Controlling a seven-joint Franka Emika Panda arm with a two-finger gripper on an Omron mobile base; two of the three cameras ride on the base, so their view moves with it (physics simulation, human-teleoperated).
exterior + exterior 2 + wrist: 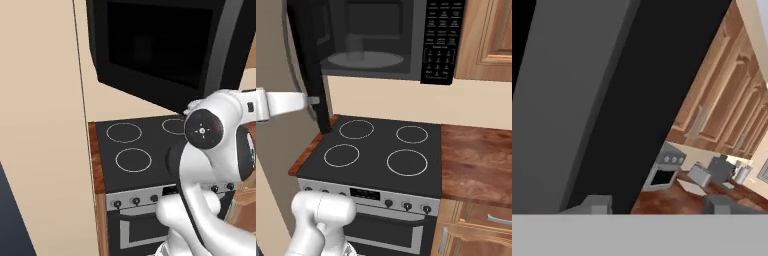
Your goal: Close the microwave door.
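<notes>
The microwave (406, 30) hangs above the stove, its grey cavity and glass turntable exposed and its keypad strip (441, 40) at the right. The microwave door (155, 45) stands swung out, a glossy black panel with a dark window and a grey bar handle (225, 50); in the right base view the door (306, 60) is seen edge-on. My gripper (315, 100) reaches in from the left and meets the door's lower outer face. In the hand view the grey handle (562, 100) and black panel (652, 100) loom close, and my gripper (658, 205) is open, its fingertips (594, 205) straddling the panel's edge.
The black four-ring stove (376, 145) lies below, with knobs and a grey-framed oven door (386, 230) at its front. A wooden counter (476, 160) runs to the right under wooden cabinets (491, 35). A beige wall (40, 125) closes the left side.
</notes>
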